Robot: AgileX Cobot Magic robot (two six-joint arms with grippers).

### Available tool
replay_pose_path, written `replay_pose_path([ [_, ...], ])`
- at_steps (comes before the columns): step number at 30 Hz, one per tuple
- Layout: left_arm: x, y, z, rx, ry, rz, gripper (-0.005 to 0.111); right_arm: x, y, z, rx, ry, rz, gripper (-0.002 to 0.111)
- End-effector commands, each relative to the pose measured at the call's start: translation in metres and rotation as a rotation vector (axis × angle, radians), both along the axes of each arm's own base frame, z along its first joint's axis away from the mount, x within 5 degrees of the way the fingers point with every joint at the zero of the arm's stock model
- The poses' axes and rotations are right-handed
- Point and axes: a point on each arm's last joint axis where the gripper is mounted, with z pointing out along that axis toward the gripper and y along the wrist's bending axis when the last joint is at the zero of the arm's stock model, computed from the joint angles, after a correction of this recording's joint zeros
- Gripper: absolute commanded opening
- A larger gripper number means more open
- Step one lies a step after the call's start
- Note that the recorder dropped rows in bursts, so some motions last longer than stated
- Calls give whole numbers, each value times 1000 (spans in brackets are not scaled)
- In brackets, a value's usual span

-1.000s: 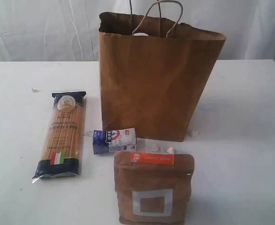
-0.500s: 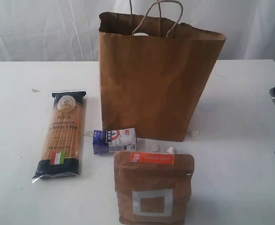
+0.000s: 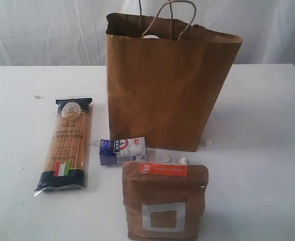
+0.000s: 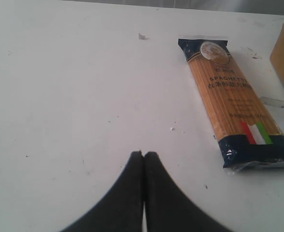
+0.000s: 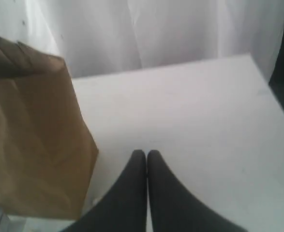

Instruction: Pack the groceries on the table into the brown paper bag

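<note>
Groceries and bag on the white bench [image 3: 268, 150].
The brown paper bag [image 3: 167, 90] stands upright far centre; the spaghetti packet [image 3: 67, 143] lies flat to its left; the brown pouch [image 3: 165, 201] stands nearest; a small blue-and-white pack [image 3: 123, 150] lies between pouch and bag. The left fingers [image 4: 132, 183] and right fingers [image 5: 132, 179] are pressed together, empty.

White curtain [image 3: 36, 30] hanging in folds, soft even light

Matt creased kraft paper bag [image 3: 170, 90]; glossy plastic spaghetti pkt [image 3: 67, 143]; smooth white tabletop [image 3: 268, 165].

closed hand [image 5: 146, 153], brown paper bag [image 5: 33, 145], table [image 5: 200, 111]
</note>
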Motion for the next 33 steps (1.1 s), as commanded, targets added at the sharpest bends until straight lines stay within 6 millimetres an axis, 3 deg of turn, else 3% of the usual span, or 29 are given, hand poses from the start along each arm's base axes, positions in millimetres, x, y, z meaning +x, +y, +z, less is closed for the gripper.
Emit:
replay_pose_path([
  [1, 0, 0, 0, -1, -7, -6, 0, -50, 11, 9, -92, -191, 48, 0],
  [7, 0, 0, 0, -1, -7, -6, 0, -91, 24, 14, -125, -324, 159, 0],
  [10, 0, 0, 0, -1, -7, -6, 0, -103, 27, 18, -34, -379, 174, 0],
  [25, 0, 0, 0, -1, -7, -6, 0, -158, 16, 29, -234, -725, 14, 0],
  [29, 0, 0, 0, -1, -7, -6, 0, -146, 14, 10, -211, -655, -8, 0],
  [33, 0, 0, 0, -1, -7, -6, 0, -125, 2, -32, -142, -462, -122, 0],
])
